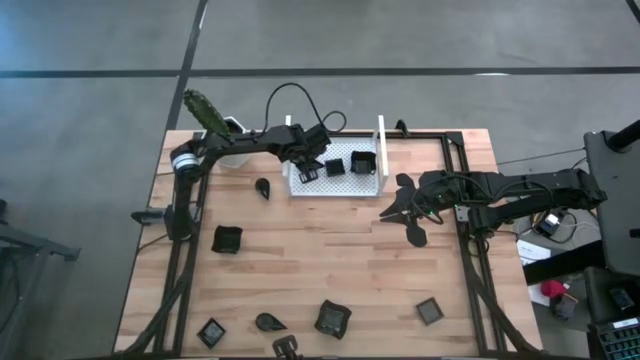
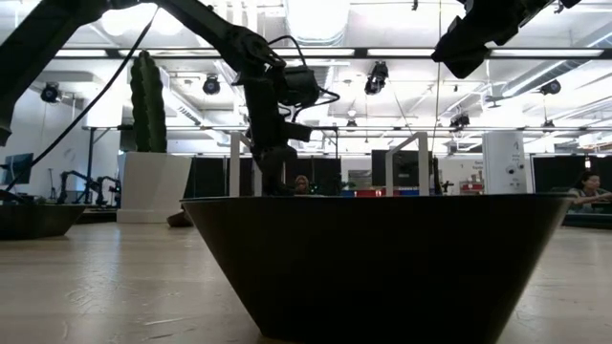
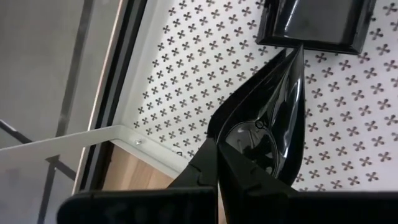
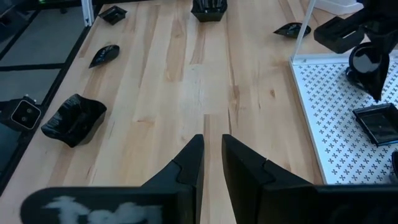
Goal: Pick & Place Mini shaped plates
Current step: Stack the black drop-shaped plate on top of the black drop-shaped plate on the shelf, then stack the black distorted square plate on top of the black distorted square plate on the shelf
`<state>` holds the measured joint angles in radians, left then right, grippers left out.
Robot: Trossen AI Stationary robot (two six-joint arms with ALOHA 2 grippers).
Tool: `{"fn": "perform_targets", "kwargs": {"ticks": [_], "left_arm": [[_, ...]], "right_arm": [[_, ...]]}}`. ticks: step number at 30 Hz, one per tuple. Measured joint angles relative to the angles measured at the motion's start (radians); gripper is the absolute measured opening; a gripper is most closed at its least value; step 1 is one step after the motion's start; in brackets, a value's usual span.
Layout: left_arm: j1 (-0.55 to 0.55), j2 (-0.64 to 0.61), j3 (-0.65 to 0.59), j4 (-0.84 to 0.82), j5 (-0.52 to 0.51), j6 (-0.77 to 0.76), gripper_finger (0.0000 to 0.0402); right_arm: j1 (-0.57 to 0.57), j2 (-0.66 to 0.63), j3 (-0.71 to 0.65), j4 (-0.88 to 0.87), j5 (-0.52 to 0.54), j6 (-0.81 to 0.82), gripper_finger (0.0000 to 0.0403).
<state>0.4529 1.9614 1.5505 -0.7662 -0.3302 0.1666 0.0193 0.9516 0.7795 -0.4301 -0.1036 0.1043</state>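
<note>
Leaf plate (image 3: 273, 118) base, hidden behind left claw (image 3: 217, 163).

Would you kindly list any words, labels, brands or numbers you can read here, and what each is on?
None can be read.
The white tray bears only a punched cross pattern, no lettering.
Screens and signs in the room behind the table are too small to read.

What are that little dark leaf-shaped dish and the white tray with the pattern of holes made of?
The leaf-shaped dish looks like glossy glazed ceramic or hard plastic: its dark surface shows sharp reflections. I cannot tell which. The white tray looks like matte painted sheet metal, thin and flat with punched cross-shaped holes, though plastic is possible.
</note>
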Motion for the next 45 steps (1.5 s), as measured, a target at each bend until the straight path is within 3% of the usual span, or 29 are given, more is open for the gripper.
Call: {"fn": "perform_targets", "kwargs": {"ticks": [24, 35, 45], "left_arm": [[0.008, 0.003, 0.000, 0.009, 0.010, -0.037, 0.0001], [0.008, 0.003, 0.000, 0.005, 0.018, -0.036, 0.0054], [0.008, 0.003, 0.019, 0.006, 0.018, -0.026, 0.0057]], "right_arm": [[0.000, 0.000, 0.000, 0.000, 0.000, 0.000, 0.0052], [0.000, 0.000, 0.000, 0.000, 0.000, 0.000, 0.0052], [0.000, 0.000, 0.000, 0.000, 0.000, 0.000, 0.0052]]}}
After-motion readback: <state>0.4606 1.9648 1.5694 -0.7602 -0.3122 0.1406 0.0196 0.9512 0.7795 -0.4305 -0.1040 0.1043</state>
